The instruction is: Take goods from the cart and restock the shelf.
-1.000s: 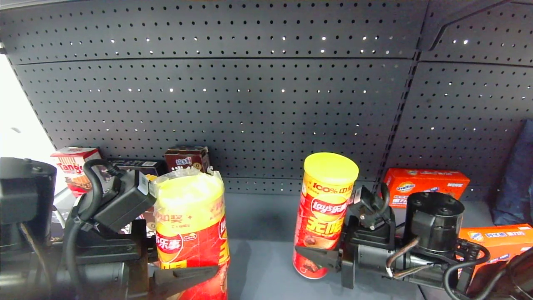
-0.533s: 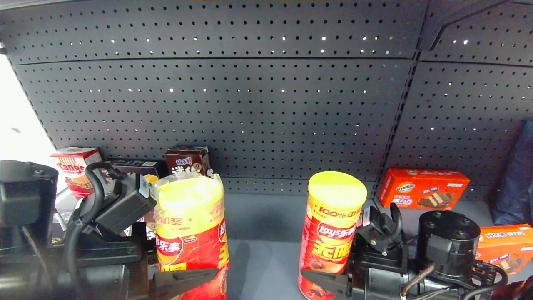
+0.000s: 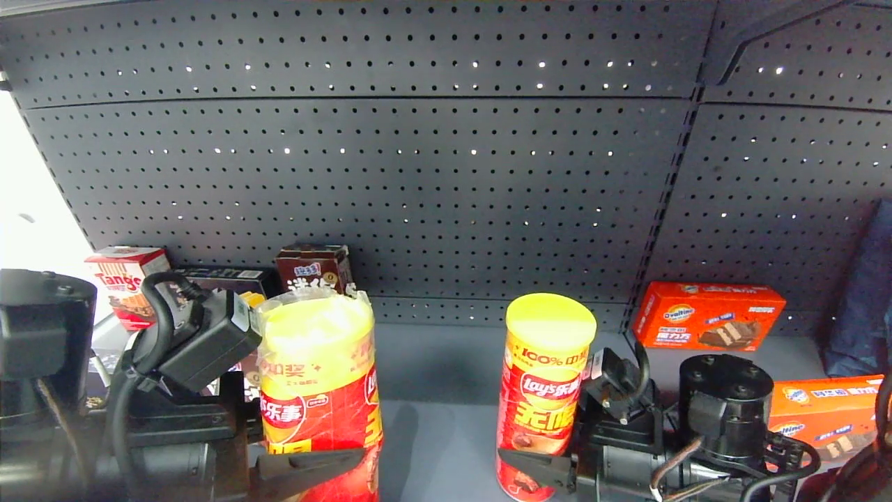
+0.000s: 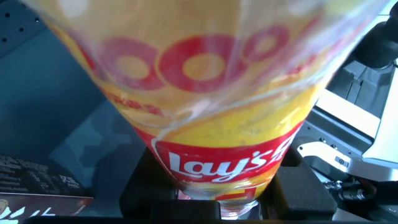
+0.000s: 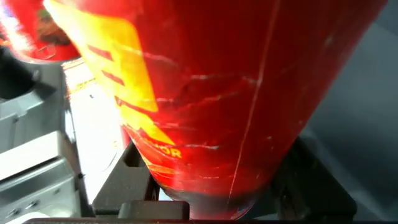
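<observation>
1. Left gripper is clenched low on a wrapped pack of chips, held upright at the shelf front, left of centre.
2. Right gripper is clamped low on a single can, upright with its yellow lid up, right of the pack and well apart.
3. Whether either base touches the shelf: cannot tell.
4. Small boxes stand at back left; orange boxes lie at right.

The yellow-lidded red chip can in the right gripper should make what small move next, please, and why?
Probably ease the yellow-lidded red chip can down onto the grey shelf and release: the right gripper holds it upright, bare shelf around it.
</observation>
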Controlling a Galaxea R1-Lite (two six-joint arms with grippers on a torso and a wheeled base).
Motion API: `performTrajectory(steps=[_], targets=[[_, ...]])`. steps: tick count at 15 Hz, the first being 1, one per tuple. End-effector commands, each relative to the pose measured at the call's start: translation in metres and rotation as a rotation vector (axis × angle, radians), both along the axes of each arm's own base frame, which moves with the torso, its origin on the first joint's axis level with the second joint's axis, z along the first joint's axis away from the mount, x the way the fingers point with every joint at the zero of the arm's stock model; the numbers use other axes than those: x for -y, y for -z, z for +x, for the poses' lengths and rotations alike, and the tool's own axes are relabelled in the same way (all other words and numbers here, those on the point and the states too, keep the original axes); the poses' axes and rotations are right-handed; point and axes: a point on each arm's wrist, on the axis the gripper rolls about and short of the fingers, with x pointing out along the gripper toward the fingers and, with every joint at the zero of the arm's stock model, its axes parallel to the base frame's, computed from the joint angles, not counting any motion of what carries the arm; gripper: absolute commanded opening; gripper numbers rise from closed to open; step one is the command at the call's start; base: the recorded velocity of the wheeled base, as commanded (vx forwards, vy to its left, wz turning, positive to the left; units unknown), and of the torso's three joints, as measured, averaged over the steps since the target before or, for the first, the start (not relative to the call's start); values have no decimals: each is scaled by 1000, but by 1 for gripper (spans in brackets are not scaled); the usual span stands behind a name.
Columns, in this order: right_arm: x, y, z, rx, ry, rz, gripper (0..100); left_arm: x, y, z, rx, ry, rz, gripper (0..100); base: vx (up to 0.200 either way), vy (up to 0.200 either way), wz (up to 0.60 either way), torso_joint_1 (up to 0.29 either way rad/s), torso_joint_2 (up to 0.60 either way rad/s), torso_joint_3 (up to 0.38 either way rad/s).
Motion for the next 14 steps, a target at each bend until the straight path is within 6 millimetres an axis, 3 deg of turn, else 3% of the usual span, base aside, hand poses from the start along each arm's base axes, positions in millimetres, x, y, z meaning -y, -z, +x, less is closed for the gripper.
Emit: performTrajectory(steps=[1, 3, 4, 10, 13, 14], targets=[[-4, 9, 8, -12, 7, -11, 0, 0, 1, 0, -3, 0, 2, 0, 0, 0, 0, 0, 0, 0], [-3, 10, 10, -12, 16, -13, 0, -1, 2, -2, -5, -2, 3, 0, 0, 0, 0, 0, 0, 0], [-2, 11, 10, -12, 16, -16, 100, -2, 2, -3, -3, -2, 2, 0, 0, 0, 0, 0, 0, 0], [12, -2, 5, 27, 69, 5, 100, -3, 2, -5, -2, -1, 0, 0, 0, 0, 0, 0, 0, 0], [26, -30, -12, 105, 95, 60, 100, -4, 5, -6, -9, -1, 4, 0, 0, 0, 0, 0, 0, 0], [36, -47, -26, 154, 95, 94, 100, -4, 7, -7, -14, -1, 7, 0, 0, 0, 0, 0, 0, 0]])
